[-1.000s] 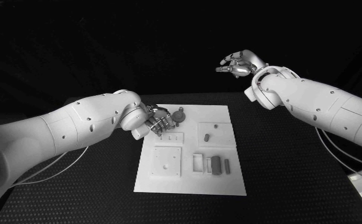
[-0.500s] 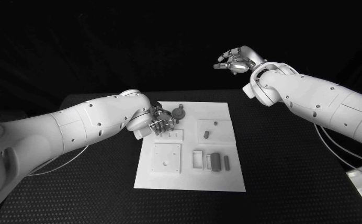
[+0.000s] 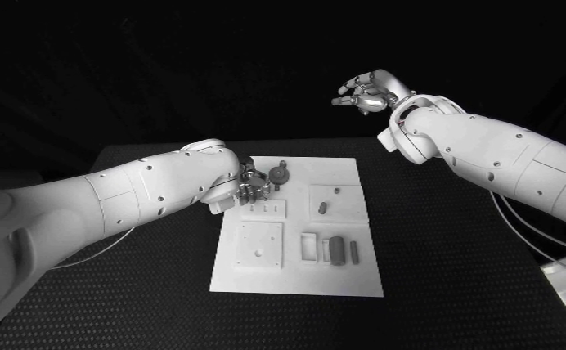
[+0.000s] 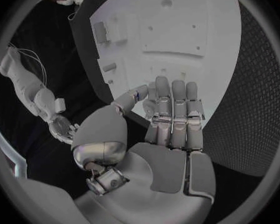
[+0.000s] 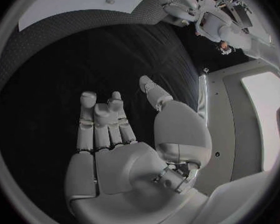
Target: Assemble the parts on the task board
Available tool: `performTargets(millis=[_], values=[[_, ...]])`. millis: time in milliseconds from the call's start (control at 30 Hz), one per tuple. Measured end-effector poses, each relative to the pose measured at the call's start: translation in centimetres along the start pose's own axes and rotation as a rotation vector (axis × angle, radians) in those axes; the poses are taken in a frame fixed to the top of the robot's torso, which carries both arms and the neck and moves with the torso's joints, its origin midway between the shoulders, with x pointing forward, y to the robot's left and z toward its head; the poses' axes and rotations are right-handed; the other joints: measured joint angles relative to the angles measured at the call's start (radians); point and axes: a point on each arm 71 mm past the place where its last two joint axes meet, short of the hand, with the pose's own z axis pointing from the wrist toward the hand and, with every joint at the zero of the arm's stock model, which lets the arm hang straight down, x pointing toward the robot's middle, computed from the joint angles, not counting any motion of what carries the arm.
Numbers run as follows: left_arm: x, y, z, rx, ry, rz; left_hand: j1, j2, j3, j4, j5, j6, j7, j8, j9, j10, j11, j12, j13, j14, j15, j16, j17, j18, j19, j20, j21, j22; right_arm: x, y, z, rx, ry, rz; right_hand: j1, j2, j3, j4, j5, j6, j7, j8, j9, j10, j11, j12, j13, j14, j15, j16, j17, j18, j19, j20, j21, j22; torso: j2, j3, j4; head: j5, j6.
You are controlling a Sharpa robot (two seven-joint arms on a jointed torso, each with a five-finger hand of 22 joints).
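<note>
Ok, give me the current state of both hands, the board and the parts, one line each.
left hand: empty, fingers extended over the far left corner of the task board.
right hand: raised beyond the board, holding nothing, fingers apart and slightly curled.
task board: flat on the black table.
parts: lying on the board, none held.

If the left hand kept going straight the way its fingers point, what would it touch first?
Probably the task board: the left hand has its fingers stretched almost straight down toward the board's far left corner, nothing between. Depth is unclear, so its height above the board is uncertain.
</note>
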Motion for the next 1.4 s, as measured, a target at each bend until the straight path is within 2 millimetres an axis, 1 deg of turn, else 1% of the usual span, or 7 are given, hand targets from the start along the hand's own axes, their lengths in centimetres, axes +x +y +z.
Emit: performTargets(millis=[33, 333, 467, 500, 633, 800, 1400], values=[[0.0, 0.0, 0.1, -0.001, -0.001, 0.004, 0.000, 0.000, 0.000, 0.000, 0.000, 0.000, 0.000, -0.002, 0.000, 0.001, -0.001, 0.000, -0.001, -0.003, -0.003, 0.005, -0.006, 0.000, 0.002, 0.002, 0.000, 0.000, 0.0, 0.0, 0.0, 0.000, 0.001, 0.000, 0.000, 0.000, 0.000, 0.000, 0.000, 0.000, 0.000, 0.000, 0.000, 0.000, 0.000, 0.000, -0.001, 0.000, 0.000, 0.000, 0.000, 0.000, 0.000, 0.000, 0.000, 0.000, 0.000, 0.0000, 0.0000, 0.000, -0.001], [0.8, 0.0, 0.7, -0.011, -0.002, 0.030, -0.005, 0.004, 0.000, 0.005, 0.006, 0.006, -0.001, -0.006, 0.004, 0.004, -0.004, 0.004, -0.007, -0.003, -0.003, 0.017, -0.027, 0.000, 0.002, 0.002, 0.000, 0.000, 0.2, 0.2, 0.1, -0.002, 0.006, 0.002, 0.000, 0.000, 0.000, 0.000, 0.000, 0.002, 0.003, 0.000, -0.001, 0.000, 0.000, 0.004, -0.001, 0.000, 0.000, 0.000, 0.000, 0.000, 0.000, 0.000, 0.000, 0.000, 0.000, 0.0000, -0.0003, -0.003, -0.006], [1.0, 0.1, 0.9, -0.015, 0.001, 0.034, -0.007, 0.003, -0.001, 0.005, 0.006, 0.007, -0.001, -0.009, 0.006, 0.004, -0.004, 0.004, -0.009, -0.006, -0.006, 0.024, -0.033, 0.000, 0.002, 0.002, 0.000, 0.000, 0.3, 0.2, 0.1, -0.003, 0.008, 0.003, 0.000, 0.000, -0.003, -0.003, 0.000, 0.002, 0.003, 0.000, -0.001, 0.000, 0.000, 0.004, -0.002, 0.000, 0.000, 0.000, 0.000, 0.000, 0.000, 0.000, 0.000, 0.000, 0.001, 0.0000, -0.0006, -0.005, -0.007], [1.1, 0.1, 0.9, -0.016, 0.002, 0.036, -0.008, 0.002, -0.001, 0.005, 0.006, 0.007, -0.001, -0.010, 0.020, 0.004, -0.004, 0.004, -0.009, -0.006, -0.006, 0.024, -0.035, 0.000, 0.002, 0.002, 0.000, 0.000, 0.3, 0.2, 0.1, -0.003, 0.008, 0.003, 0.004, 0.004, -0.003, -0.003, 0.000, 0.002, 0.003, 0.000, -0.001, 0.000, 0.000, 0.004, -0.002, 0.000, 0.000, 0.000, 0.000, 0.000, 0.000, 0.000, 0.000, 0.000, 0.001, 0.0000, -0.0006, -0.005, -0.008], [1.3, 0.1, 1.0, -0.019, 0.012, 0.040, -0.009, 0.001, -0.001, 0.005, 0.006, 0.008, -0.001, -0.012, 0.020, 0.004, -0.004, 0.004, -0.012, -0.006, -0.006, 0.032, -0.041, 0.000, 0.002, 0.002, 0.000, 0.000, 0.3, 0.2, 0.1, -0.003, 0.010, 0.003, 0.004, 0.004, -0.003, -0.003, 0.000, 0.001, 0.003, 0.000, -0.001, 0.000, 0.000, 0.004, -0.002, 0.000, 0.000, 0.000, 0.000, 0.000, 0.000, 0.000, 0.000, 0.000, 0.001, -0.0001, -0.0004, -0.006, -0.010], [1.4, 0.0, 1.0, -0.018, 0.025, 0.047, -0.010, 0.002, -0.001, 0.005, 0.006, 0.009, -0.002, -0.013, 0.020, 0.004, -0.003, 0.004, -0.013, -0.006, -0.006, 0.032, -0.047, 0.000, 0.002, 0.002, 0.000, 0.000, 0.3, 0.2, 0.1, -0.003, 0.012, 0.003, 0.008, 0.008, -0.005, -0.005, 0.000, 0.001, 0.003, 0.000, -0.002, 0.000, 0.000, 0.004, -0.003, 0.000, 0.001, 0.000, 0.000, 0.000, 0.000, 0.000, 0.000, 0.000, 0.000, 0.0006, 0.0000, -0.008, -0.012], [2.1, 0.1, 1.3, -0.025, 0.052, 0.056, -0.009, 0.003, -0.002, 0.006, 0.005, 0.010, -0.003, -0.013, 0.028, 0.006, 0.000, 0.008, -0.020, -0.011, -0.009, 0.051, -0.072, 0.000, 0.002, 0.002, 0.000, 0.001, 0.4, 0.3, 0.2, -0.004, 0.017, 0.003, 0.008, 0.008, -0.008, -0.008, 0.000, 0.000, 0.003, 0.000, -0.002, 0.000, 0.000, 0.004, -0.004, -0.001, 0.001, 0.000, 0.000, 0.000, 0.000, 0.000, 0.000, 0.000, 0.000, 0.0004, 0.0005, -0.010, -0.017]])
